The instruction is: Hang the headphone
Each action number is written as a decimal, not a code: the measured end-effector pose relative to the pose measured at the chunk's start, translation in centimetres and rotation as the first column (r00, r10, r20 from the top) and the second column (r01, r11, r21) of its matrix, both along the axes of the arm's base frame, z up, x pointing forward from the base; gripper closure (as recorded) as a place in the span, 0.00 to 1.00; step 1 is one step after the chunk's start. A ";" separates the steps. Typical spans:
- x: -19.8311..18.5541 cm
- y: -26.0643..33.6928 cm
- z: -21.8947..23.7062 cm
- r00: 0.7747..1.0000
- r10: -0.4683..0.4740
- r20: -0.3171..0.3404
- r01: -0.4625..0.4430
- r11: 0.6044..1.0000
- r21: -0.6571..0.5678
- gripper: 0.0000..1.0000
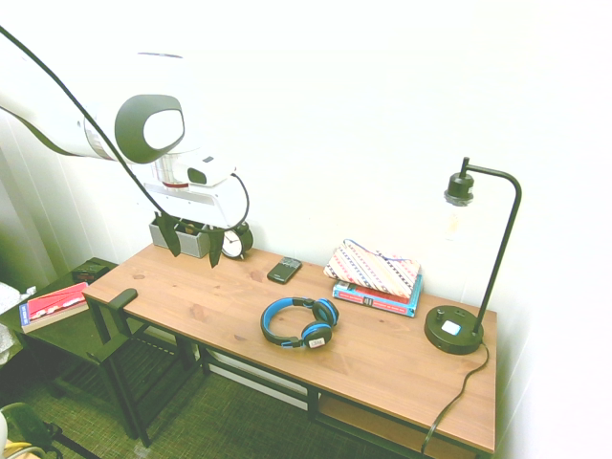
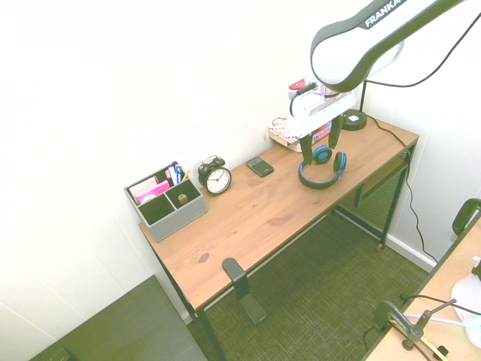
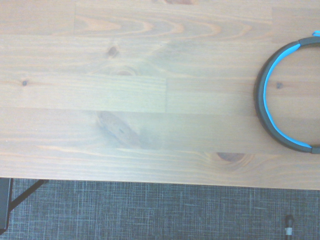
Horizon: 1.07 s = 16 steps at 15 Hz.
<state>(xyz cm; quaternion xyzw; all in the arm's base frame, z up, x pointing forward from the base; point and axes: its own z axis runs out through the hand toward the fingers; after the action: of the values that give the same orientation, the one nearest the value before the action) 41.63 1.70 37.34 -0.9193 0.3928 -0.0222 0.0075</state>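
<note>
The headphone (image 1: 273, 322) lies flat on the wooden desk (image 1: 382, 363), with a blue headband and black ear cups, one bearing a white label. Seen from the other side, the headphone (image 2: 317, 183) rests near the desk's far end. Only the curved headband (image 3: 260, 105) shows in the wrist view, on bare wood. My gripper (image 1: 194, 241) hangs well above the desk, off to one side of the headphone, open and holding nothing. The second exterior view shows the gripper (image 2: 322, 139) with its two dark fingers (image 2: 307, 144) spread apart. A black hook-shaped bracket (image 1: 122, 298) hangs down over the desk's front edge, near one end.
At the back of the desk stand a grey organizer (image 2: 165, 201), a black alarm clock (image 2: 216, 177) and a phone (image 1: 284, 270). A patterned pouch on books (image 1: 376, 273) and a black desk lamp (image 1: 469, 287) fill the other end. A low side table (image 1: 57, 311) adjoins.
</note>
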 end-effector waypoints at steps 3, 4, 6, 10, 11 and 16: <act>0.2 -0.5 -0.1 1.000 0.006 0.011 -0.006 1.000 -0.008 0.00; 0.7 -0.9 -0.5 0.999 0.042 0.031 -0.041 0.999 -0.019 0.00; 2.0 -1.7 -2.6 0.991 0.117 0.058 -0.115 0.993 -0.038 0.00; 5.7 -3.3 -9.5 0.968 0.241 0.068 -0.233 0.966 -0.109 0.00; 6.8 -4.0 -11.5 0.968 0.242 0.063 -0.234 0.965 -0.118 0.00; 10.5 -6.8 -19.1 0.973 0.228 0.034 -0.220 0.963 -0.157 0.00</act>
<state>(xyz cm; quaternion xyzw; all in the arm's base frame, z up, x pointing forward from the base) 52.16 -5.06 18.29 -0.9549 0.2830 -0.0748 -0.0501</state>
